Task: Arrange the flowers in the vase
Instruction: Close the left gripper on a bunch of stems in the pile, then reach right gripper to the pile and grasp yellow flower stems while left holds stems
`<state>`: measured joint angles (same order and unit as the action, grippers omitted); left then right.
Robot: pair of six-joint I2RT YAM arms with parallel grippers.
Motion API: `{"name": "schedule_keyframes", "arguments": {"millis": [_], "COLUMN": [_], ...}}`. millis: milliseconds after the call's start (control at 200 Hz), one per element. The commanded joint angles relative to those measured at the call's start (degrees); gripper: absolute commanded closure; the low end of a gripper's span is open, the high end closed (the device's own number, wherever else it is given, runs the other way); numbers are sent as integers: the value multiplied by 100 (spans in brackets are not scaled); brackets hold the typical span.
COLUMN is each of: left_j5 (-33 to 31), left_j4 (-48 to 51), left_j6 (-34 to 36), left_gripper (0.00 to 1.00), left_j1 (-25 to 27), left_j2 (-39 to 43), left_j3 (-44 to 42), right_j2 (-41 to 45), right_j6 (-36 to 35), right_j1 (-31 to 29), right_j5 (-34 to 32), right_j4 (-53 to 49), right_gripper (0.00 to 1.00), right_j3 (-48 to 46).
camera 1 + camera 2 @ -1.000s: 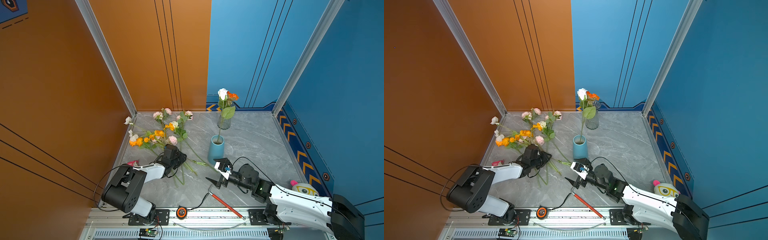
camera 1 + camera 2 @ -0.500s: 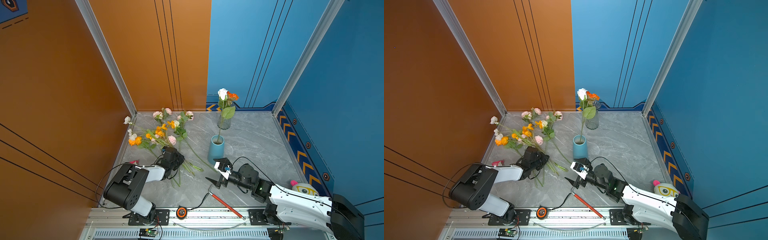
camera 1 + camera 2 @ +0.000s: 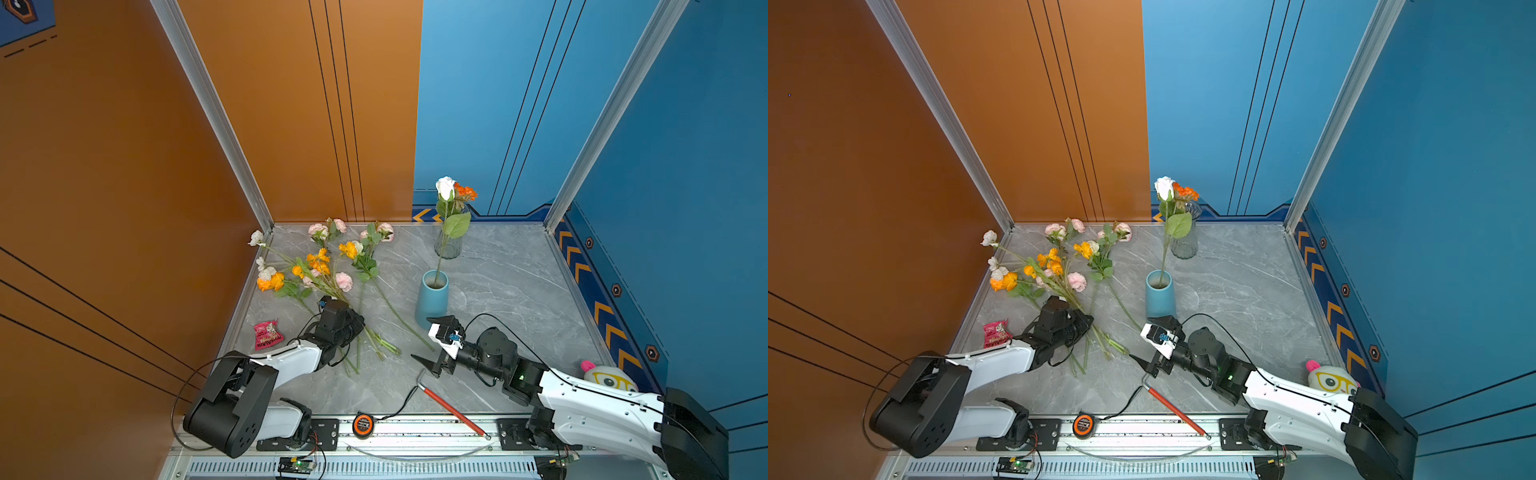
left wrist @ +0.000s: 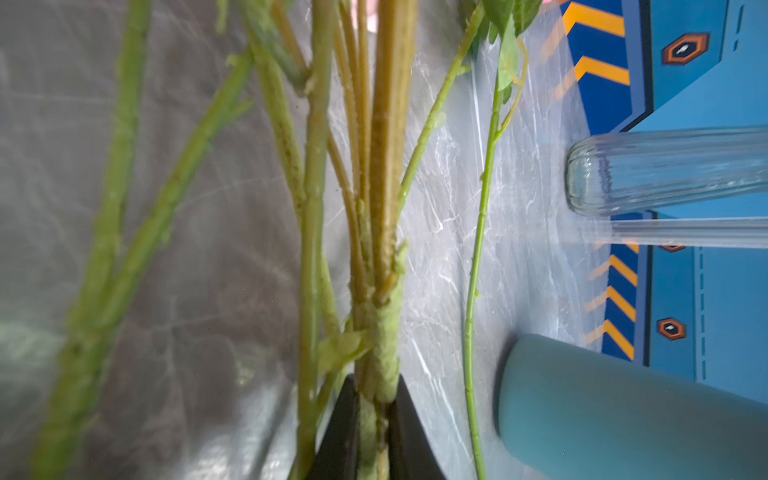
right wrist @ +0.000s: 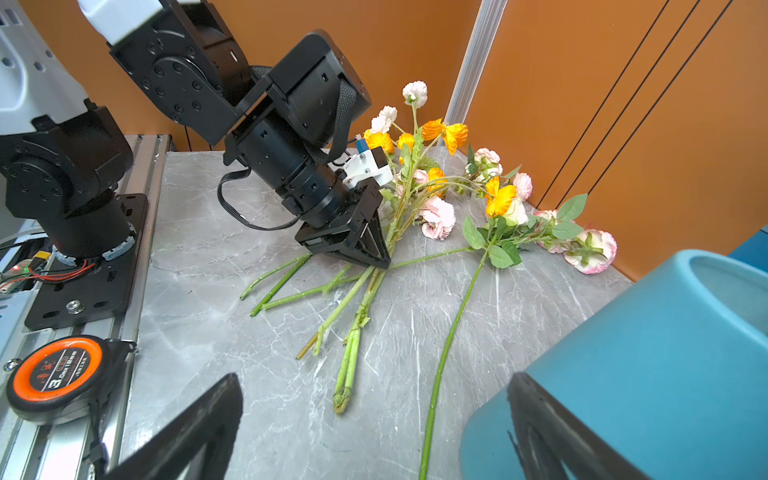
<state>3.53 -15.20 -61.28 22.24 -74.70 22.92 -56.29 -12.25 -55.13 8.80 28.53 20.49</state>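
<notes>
Task status, as I read it, is early: one white rose (image 3: 445, 188) and one orange flower stand in the blue vase (image 3: 432, 301), the other flowers (image 3: 324, 270) lie on the table (image 3: 507, 286) with my left gripper (image 5: 384, 257) clamped on their stems (image 4: 386, 291), right gripper (image 3: 424, 338) spread wide.

The white-and-black left arm (image 3: 286, 361) reaches forward and low, wrist bent downward. Its black left end effector (image 5: 380, 255) points tip-down, jaws pinched tight on a bundle of green flower stems (image 4: 384, 332). The matching right arm (image 3: 582, 399) stretches inward, and its right end effector (image 3: 419, 337) is spread wide, gripping nothing.
</notes>
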Motion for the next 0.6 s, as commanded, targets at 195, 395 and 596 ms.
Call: {"name": "schedule_keyframes", "arguments": {"millis": [195,395,596], "left_j5": [-82,455,616], "left_j4": [1680,1475,1233], "left_j6": [1294,1680,1610], "left_gripper": [100,100,100], "left_j1": [44,-66,-191], "left_j2": [1202,1746,2633], "left_j3": [309,127,-200], "right_j2": [-941,-2113,-3209], "right_j6": [506,1206,1790], "right_j1": [-49,-93,-243], "right_j5": [68,402,764], "right_j4": [-131,-662,-630], "right_gripper": [0,11,25], "right_j3": [792,1925,2758]}}
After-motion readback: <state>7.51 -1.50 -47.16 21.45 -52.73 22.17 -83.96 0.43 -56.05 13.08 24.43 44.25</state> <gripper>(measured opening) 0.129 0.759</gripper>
